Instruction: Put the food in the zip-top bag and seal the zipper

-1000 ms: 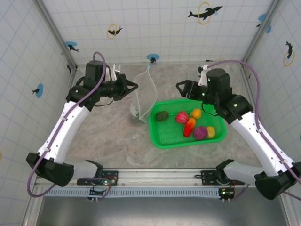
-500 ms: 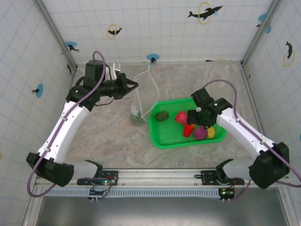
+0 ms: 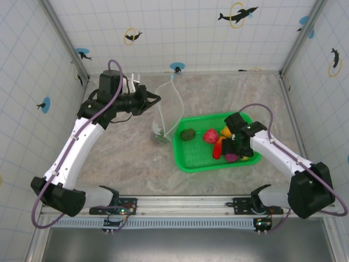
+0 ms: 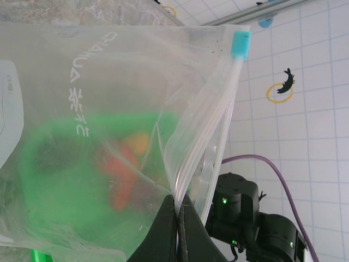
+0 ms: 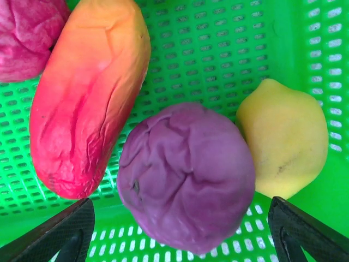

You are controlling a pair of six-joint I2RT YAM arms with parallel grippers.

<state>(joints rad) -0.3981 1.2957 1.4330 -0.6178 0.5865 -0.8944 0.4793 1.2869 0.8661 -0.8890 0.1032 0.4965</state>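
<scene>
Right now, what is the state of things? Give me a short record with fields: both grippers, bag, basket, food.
left gripper: shut on the bag, pinching its rim by the zipper
right gripper: open, fingers either side of the purple fruit
bag: held up, left of the basket, mouth open
basket: green mesh, holds the loose food
food in basket: purple fruit, yellow lemon, orange-red piece, red one, dark green one
</scene>
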